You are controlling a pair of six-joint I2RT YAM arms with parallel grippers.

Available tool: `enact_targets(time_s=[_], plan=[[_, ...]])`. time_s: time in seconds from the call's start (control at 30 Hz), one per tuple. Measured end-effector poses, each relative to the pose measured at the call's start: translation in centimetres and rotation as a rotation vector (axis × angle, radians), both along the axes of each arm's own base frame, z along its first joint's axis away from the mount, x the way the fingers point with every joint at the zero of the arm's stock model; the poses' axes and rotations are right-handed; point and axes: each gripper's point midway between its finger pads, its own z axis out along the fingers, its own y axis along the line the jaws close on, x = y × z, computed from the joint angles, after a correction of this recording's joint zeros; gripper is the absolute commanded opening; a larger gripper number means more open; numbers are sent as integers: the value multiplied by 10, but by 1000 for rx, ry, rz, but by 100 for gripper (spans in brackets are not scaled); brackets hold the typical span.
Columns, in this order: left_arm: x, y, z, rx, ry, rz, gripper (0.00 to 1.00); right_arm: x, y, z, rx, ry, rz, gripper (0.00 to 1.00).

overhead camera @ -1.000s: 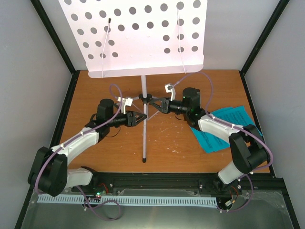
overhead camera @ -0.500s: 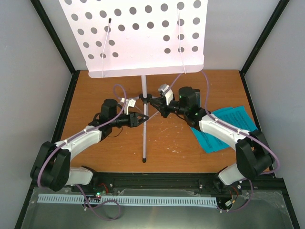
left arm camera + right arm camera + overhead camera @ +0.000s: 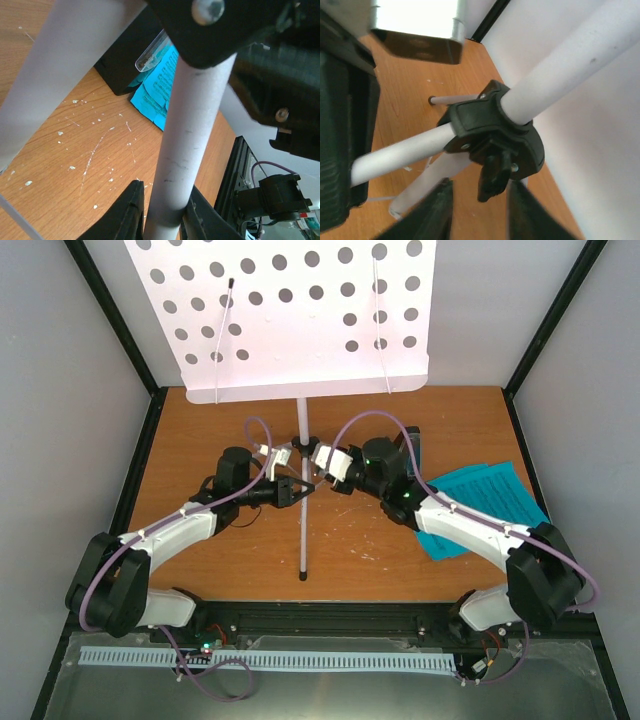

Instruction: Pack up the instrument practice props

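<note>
Your left arm reaches farther in as the left pincer [image 3: 299, 488] narrows onto the white pole of the music stand [image 3: 302, 525], fingers now hugging both sides. Your right arm swings leftward, wrist rolled, carrying the right pincer [image 3: 316, 460] to the black collar [image 3: 490, 131], fingers parting around it.

The music stand [image 3: 285, 315] has its desk cut off at the far edge overhead; the right arm [image 3: 470, 530] covers the left part of the cyan pages [image 3: 490, 490]; a black object [image 3: 120, 75] is mostly hidden behind the right arm.

top view high above near edge, facing down, wrist views tight on shared music stand [image 3: 300, 380]
</note>
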Motion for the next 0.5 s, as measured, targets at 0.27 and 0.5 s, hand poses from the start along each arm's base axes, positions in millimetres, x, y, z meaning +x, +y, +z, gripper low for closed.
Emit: enact_targets(time_s=[0.27, 0.5], plan=[[2, 1, 0, 6, -7, 12, 29, -26, -6, 20, 197, 84, 13, 67], [5, 5, 6, 11, -24, 47, 60, -40, -15, 5, 531, 450, -75, 81]])
